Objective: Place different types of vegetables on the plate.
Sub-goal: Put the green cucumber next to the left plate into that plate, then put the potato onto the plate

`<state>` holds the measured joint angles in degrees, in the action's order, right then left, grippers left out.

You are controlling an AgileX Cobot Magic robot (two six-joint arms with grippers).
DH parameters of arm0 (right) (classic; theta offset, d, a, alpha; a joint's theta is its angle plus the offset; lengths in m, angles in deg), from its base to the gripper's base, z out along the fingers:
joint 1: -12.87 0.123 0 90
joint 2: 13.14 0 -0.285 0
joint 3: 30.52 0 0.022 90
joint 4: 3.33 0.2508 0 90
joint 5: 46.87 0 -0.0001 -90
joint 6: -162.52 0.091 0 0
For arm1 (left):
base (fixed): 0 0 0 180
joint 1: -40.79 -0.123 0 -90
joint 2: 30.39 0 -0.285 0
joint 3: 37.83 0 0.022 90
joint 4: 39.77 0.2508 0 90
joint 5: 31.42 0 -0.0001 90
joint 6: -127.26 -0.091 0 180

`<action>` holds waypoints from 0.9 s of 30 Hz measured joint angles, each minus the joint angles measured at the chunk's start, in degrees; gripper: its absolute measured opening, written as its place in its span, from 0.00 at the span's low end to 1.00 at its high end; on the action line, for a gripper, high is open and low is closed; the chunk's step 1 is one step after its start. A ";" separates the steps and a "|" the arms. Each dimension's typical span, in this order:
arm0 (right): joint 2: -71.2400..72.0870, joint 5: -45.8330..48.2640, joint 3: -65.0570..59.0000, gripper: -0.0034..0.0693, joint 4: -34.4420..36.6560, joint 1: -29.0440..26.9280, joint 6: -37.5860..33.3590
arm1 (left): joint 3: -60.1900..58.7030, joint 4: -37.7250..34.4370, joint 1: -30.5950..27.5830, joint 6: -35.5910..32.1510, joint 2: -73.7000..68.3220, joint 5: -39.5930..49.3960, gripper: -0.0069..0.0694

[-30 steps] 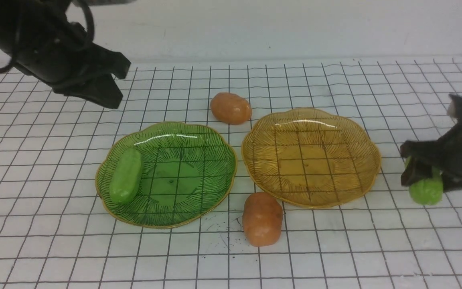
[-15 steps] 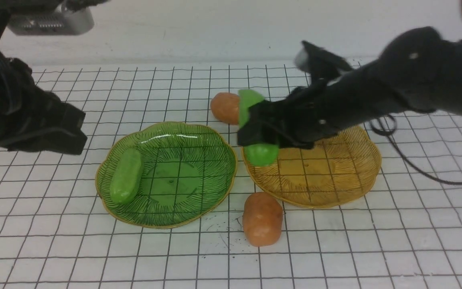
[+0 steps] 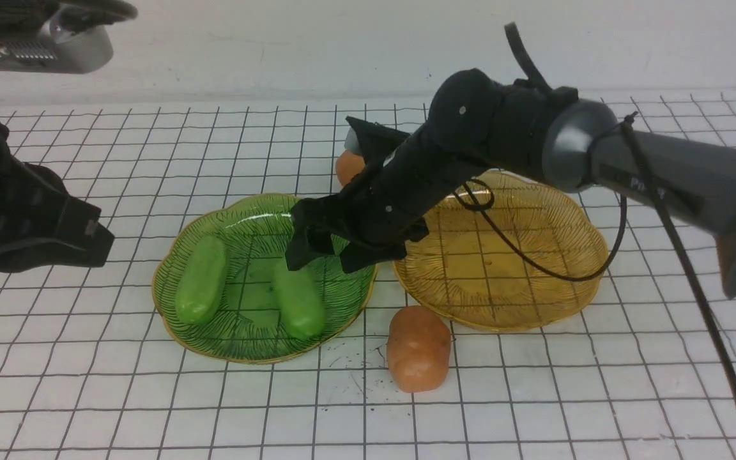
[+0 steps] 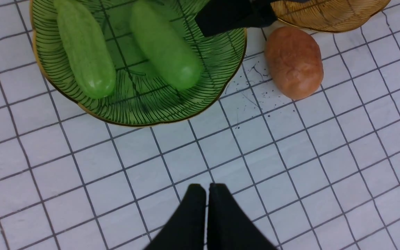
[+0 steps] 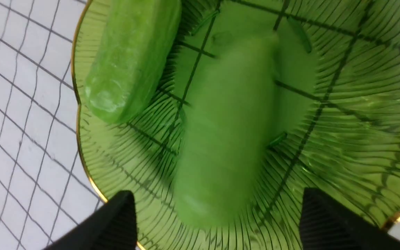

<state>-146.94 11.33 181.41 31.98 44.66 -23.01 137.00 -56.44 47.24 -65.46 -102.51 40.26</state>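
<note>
The cucumbers [image 3: 201, 289] are light green, the ribbed plate [image 3: 246, 220] green and gold-rimmed, the near potato [image 3: 418, 348] orange-brown, the bench [image 3: 534, 396] white with black grid.

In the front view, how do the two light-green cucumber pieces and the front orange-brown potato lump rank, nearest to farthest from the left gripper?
1. Light-green cucumber piece on the green plate's left side.
2. Second cucumber piece, in that plate's middle.
3. Orange-brown potato lump, on the table, front centre.

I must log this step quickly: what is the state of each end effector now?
Left end effector: closed, holding nothing.
Right end effector: open, holding nothing; a cucumber lies below it on the green plate.
</note>
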 joint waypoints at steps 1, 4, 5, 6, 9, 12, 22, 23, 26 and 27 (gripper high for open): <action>0.00 1.75 1.04 0.87 -0.86 -0.13 0.50 | 0.00 0.00 0.00 0.00 0.13 0.00 0.08; 0.00 8.87 4.72 0.87 -3.64 -0.73 2.45 | 0.00 0.00 0.00 0.00 0.66 0.05 0.08; 0.00 10.27 6.17 0.87 -5.08 -1.01 3.27 | 0.00 0.00 0.00 0.00 0.87 0.05 0.08; 0.19 11.12 6.80 0.86 -6.64 -1.29 4.04 | 0.00 0.00 0.00 0.00 1.04 0.05 0.08; 2.38 11.69 6.83 0.82 -12.90 -2.14 7.00 | 0.00 0.07 0.00 0.00 1.71 0.06 0.08; 6.32 11.83 3.07 0.79 -18.66 -2.33 9.78 | 0.00 0.29 0.00 0.00 2.12 0.11 0.08; 13.06 12.68 -16.15 0.78 -27.96 2.66 18.05 | 0.00 0.30 0.00 0.00 2.26 0.11 0.08; 12.01 12.60 -16.41 0.79 -27.62 3.00 18.25 | 0.00 0.30 0.00 0.00 2.26 0.11 0.08; 9.22 12.34 -16.54 0.82 -25.78 3.35 18.37 | 0.00 0.30 0.00 -0.06 2.26 0.11 0.08; 8.41 12.21 -16.54 0.83 -25.28 3.41 18.37 | 0.00 0.30 0.00 -0.27 2.26 0.11 0.08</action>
<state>-138.53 23.54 164.87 6.71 48.07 -4.64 137.00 -56.14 47.24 -65.73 -100.25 40.37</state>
